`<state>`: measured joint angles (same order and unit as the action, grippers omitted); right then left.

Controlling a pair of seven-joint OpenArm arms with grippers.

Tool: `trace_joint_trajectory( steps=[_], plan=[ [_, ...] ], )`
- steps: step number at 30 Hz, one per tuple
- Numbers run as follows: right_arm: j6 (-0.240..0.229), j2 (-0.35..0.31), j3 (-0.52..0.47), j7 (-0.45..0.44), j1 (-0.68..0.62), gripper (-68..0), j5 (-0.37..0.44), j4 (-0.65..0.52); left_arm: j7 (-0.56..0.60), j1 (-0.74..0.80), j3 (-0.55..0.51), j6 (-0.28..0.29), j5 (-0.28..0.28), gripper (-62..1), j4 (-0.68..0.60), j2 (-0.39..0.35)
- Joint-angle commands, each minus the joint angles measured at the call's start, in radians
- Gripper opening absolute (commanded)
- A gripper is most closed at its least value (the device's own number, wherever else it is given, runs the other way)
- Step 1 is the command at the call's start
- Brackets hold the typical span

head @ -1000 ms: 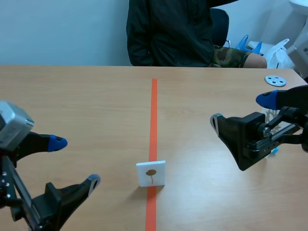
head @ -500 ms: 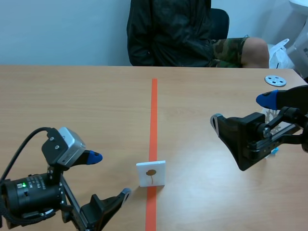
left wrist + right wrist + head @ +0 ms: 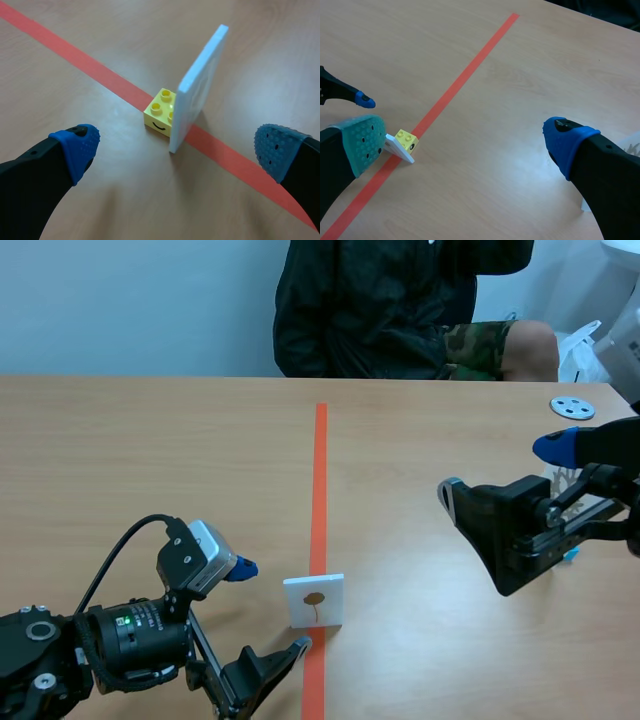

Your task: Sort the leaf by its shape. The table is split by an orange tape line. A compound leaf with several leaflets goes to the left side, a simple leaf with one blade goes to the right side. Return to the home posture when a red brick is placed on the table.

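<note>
With the leaf card (image 3: 314, 601) standing on the orange tape line (image 3: 320, 470) at the near middle, the left tool (image 3: 270, 606) sits wide open just left of it, the right tool (image 3: 500, 468) wide too, so grasping comes next, then probably carrying this seemingly single-blade leaf right.

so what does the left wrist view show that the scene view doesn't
Only the left wrist view: a yellow studded toy brick behind the white square card. Only the scene view: the card's brown leaf drawing, the seated person, the open right gripper. Both: the card on the orange tape line and the open left gripper.
</note>
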<state>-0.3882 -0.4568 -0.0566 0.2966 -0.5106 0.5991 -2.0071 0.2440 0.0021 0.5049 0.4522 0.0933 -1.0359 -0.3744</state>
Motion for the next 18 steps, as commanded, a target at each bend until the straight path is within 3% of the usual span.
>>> trace_joint_trajectory(
  steps=[1, 18],
  plan=[
    [0.003, -0.003, -0.010, -0.015, 0.012, -2.1, 0.007, -0.009, 0.031, -0.011, 0.009, 0.003, 0.006, 1.4, -0.014, 0.010],
    [0.003, -0.003, -0.010, -0.014, 0.012, -2.1, 0.007, -0.009, 0.043, -0.072, 0.082, -0.054, 0.006, 1.4, 0.022, 0.058]
  ],
)
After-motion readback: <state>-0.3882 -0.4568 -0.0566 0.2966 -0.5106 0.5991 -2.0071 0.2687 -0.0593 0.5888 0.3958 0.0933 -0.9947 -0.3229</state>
